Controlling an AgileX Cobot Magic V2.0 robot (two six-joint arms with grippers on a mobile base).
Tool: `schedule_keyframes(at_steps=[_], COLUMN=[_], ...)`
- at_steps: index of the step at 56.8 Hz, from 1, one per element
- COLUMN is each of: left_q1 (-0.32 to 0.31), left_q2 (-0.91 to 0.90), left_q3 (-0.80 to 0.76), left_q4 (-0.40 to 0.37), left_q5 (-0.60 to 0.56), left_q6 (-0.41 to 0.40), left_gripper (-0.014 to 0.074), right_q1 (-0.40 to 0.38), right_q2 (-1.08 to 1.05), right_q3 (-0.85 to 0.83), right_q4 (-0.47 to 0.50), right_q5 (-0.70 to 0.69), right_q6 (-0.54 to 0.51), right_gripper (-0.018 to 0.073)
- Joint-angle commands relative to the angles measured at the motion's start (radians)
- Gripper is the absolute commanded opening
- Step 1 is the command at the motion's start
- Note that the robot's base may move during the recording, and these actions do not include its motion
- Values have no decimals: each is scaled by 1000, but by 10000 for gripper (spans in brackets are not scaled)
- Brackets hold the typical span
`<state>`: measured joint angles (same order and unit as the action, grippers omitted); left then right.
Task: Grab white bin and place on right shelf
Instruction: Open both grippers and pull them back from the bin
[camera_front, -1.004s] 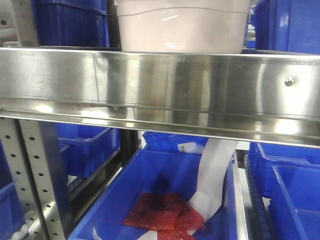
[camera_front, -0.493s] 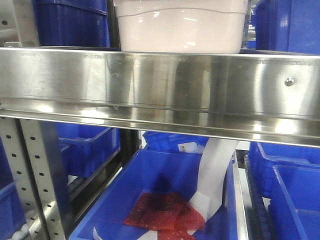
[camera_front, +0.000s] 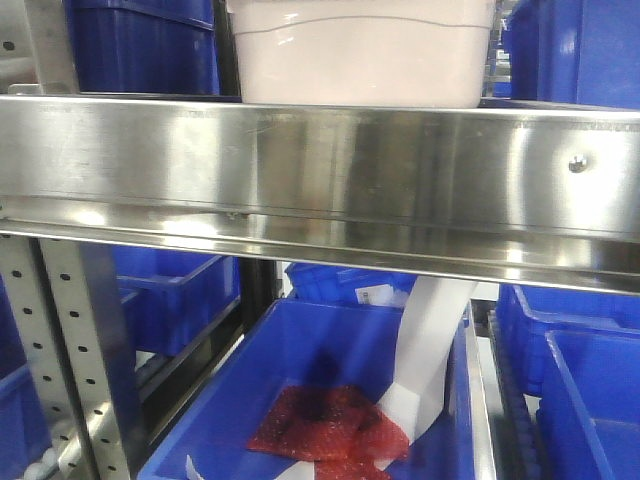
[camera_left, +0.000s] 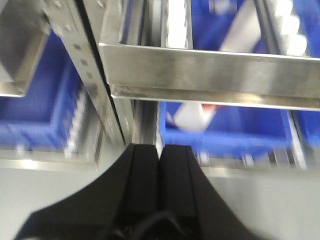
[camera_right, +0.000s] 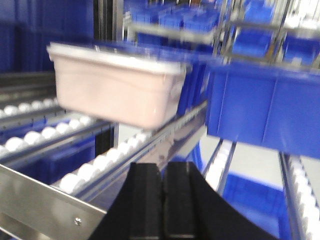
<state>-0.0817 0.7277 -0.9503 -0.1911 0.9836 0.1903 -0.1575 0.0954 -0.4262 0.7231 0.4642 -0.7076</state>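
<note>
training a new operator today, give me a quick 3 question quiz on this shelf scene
1. True or false: the white bin sits on the tier above the steel front rail.
2. In the front view, what lies in the blue bin below the rail? A) red packets B) green bottles C) nothing
3. How do the left gripper and right gripper stand, open or shut?

Key
1. True.
2. A: red packets beside a white strip.
3. Both shut, fingers together, holding nothing.
</note>
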Motion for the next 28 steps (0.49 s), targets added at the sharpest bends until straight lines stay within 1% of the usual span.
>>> schedule_keyframes(at_steps=[1,9,17,23,28], left_q1=[-8,-18,-18,-18,-18], left_q2=[-145,-378,-570,-684,-737], left_q3=[97,279,403,462,482], left_q4=[-14,-12,-12,-20,-46], left_q5=[-192,-365,-487,-550,-556], left_q6=[0,0,0,0,0], left_gripper=[-117,-117,-117,-117,-117], right_q1=[-4,-4,-4,-4,-4], right_q2=[-30,-38,-38,-38,-38], right_q3=[-5,-3,-3,-3,-3], right_q4=[29,29,29,29,29], right_q5=[-93,-93,-68,-52,-52], right_q6=[0,0,0,0,0], right_gripper=[70,70,70,70,70])
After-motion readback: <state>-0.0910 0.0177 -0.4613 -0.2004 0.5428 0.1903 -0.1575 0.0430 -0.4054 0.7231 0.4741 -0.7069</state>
